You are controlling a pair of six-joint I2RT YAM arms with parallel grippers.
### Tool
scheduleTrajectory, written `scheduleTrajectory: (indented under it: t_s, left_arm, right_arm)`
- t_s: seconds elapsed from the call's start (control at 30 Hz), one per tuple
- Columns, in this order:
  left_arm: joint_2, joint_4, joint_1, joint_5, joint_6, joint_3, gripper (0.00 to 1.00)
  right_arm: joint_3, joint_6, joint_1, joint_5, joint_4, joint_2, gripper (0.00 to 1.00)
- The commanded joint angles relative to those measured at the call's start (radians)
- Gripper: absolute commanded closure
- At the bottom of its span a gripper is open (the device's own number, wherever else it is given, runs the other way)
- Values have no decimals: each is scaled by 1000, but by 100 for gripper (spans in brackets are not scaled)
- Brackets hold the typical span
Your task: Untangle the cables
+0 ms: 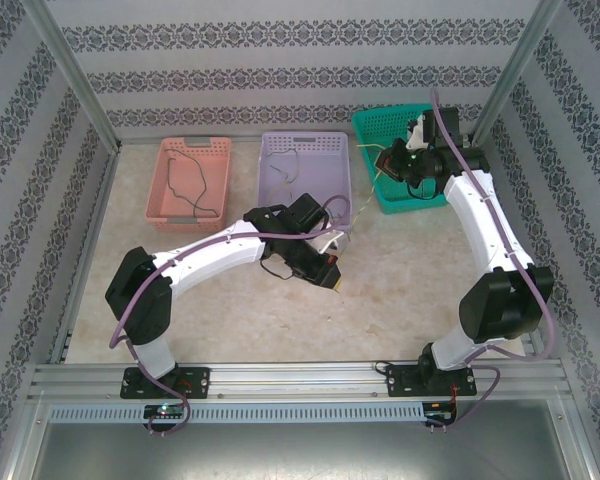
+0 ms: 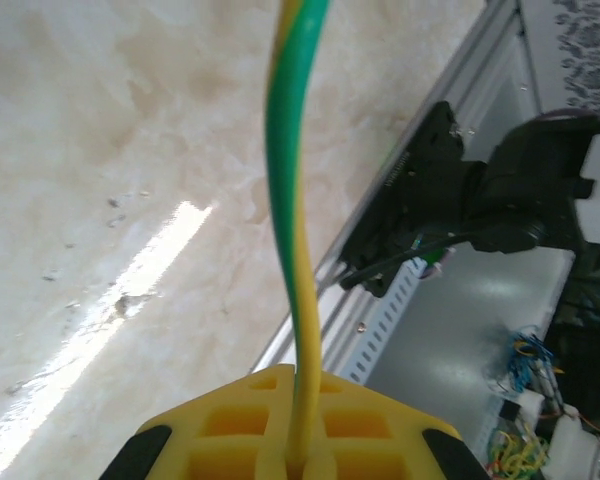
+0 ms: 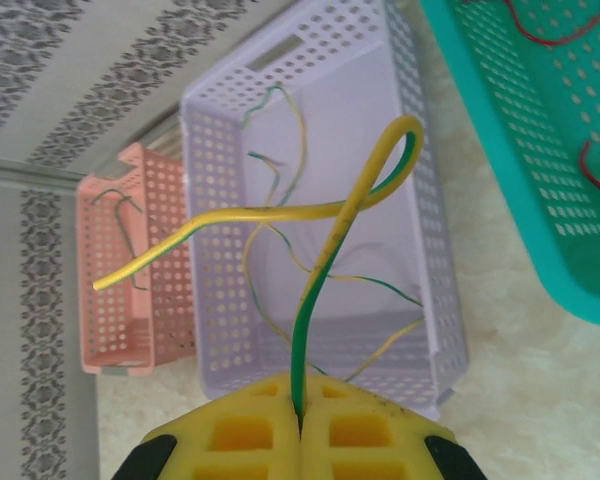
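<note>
left gripper (image 2: pixel 298 452) pinched shut on the yellow-green cable (image 2: pixel 280 150), right gripper (image 3: pixel 300 418) clamped on what looks the same one, looping before the lilac basket (image 3: pixel 208 260). light, springy, curl-holding wire, i'd say; grip near an end.

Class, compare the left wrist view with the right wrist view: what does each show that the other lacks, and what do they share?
Left wrist: a metal rail and a black arm base. Right wrist: a pink basket, a lilac basket and a green basket. Shared: the left claw and the right claw are each shut on a yellow-green cable, above the pale tabletop.
</note>
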Motion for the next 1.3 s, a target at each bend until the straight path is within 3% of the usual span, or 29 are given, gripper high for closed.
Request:
scheduleTrajectory:
  t_s: [0.0,0.23,0.33,0.47,0.57,0.73,0.87,1.07,1.27]
  left_arm:
    - [-25,-137,-22,-55,-86,52,79]
    - [-146,-27,37,-98,-373,168,51]
    - [-191,-27,76,-70,-465,208,48]
    - [-236,66,191,-39,-705,277,46]
    - [-192,135,267,-45,-897,354,46]
    - [-21,230,271,-55,-1147,539,44]
    - [43,156,260,-73,-1184,649,43]
    - [-20,166,291,-100,-1192,550,47]
    - [31,169,349,37,-1133,630,48]
  right_arm:
    - [-6,-106,17,28,231,-50,100]
    - [-171,-271,77,86,272,-179,100]
    - [-203,-302,82,91,293,-227,100]
    - [-228,-353,123,95,308,-274,100]
    - [-244,-398,193,137,319,-297,100]
    - [-233,-487,342,290,298,-307,100]
    - [-251,-499,377,326,326,-319,100]
    - [-241,-524,395,288,312,-321,100]
    - [-224,-586,396,250,230,-301,100]
